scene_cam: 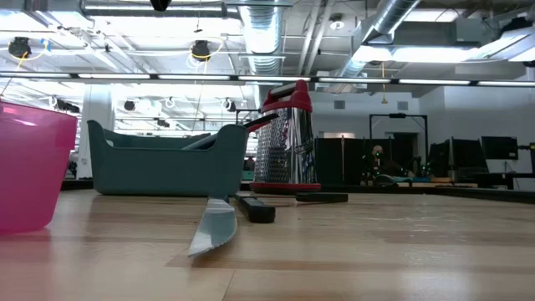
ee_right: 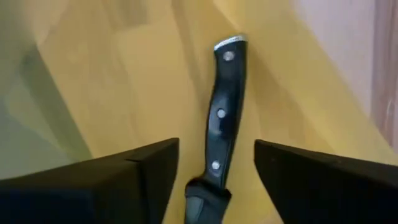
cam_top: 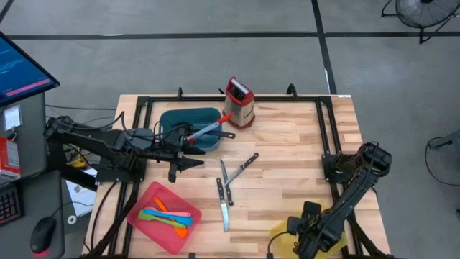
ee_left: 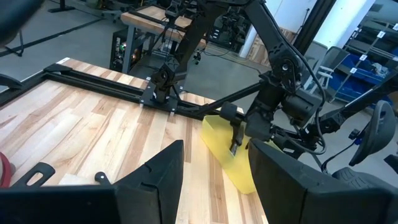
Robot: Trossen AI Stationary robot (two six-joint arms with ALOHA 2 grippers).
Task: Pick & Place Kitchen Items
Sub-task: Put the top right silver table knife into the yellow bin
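A black-handled knife point(ee_right: 221, 118) is lying in the yellow tray point(ee_right: 124, 81) at the table's near right corner, directly under the right gripper point(ee_right: 214, 168). That gripper's fingers point(ee_right: 134, 171) are standing apart on either side of the handle, not touching it, so it is open and holding nothing. In the high view the right gripper point(cam_top: 305, 232) is hovering over the yellow tray point(cam_top: 282, 230), which the arm mostly covers.

Three more knives point(cam_top: 228, 183) are lying on the bare wood point(cam_top: 287, 144) at the table's middle, close together, one with its blade point(scene_cam: 213, 226) pointing toward the low camera. A red-handled spoon point(cam_top: 208, 130) is leaning out of the teal tray point(cam_top: 188, 119) at the far left, just beside the grater point(cam_top: 239, 102). Small pink, green, blue and orange utensils point(cam_top: 167, 216) are lying in the red tray point(cam_top: 144, 208) at the near left.

The left gripper point(cam_top: 188, 162) is hanging between the teal and red trays, over the table. Its fingers point(ee_left: 152, 180) are standing apart with nothing between them.
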